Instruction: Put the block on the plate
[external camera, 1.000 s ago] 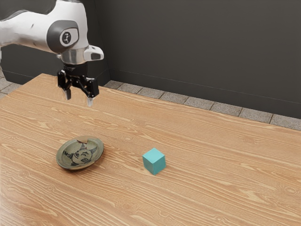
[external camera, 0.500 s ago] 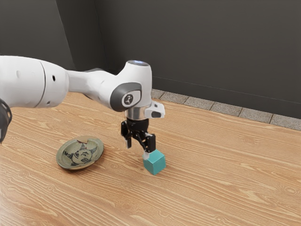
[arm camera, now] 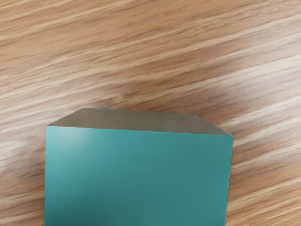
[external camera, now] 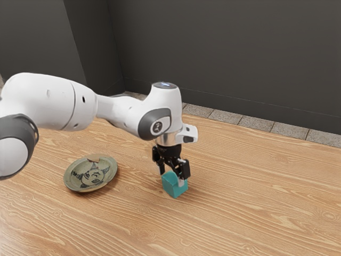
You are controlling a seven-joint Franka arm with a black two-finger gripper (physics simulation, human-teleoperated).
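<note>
Block (external camera: 173, 189), equal-sided, is sitting flat, upright edge facing exterior camera; gripper (external camera: 171, 178) is straddling it, jaws wide, gripping nothing.

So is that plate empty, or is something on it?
Empty. In the exterior view, the plate shows its painted middle bare, and the teal block sits apart from it, on the table.

White arm (external camera: 80, 106) outstretched, wrist (external camera: 162, 114) bent downward, end effector (external camera: 171, 178) low (fingers (external camera: 181, 182) apart)
</note>
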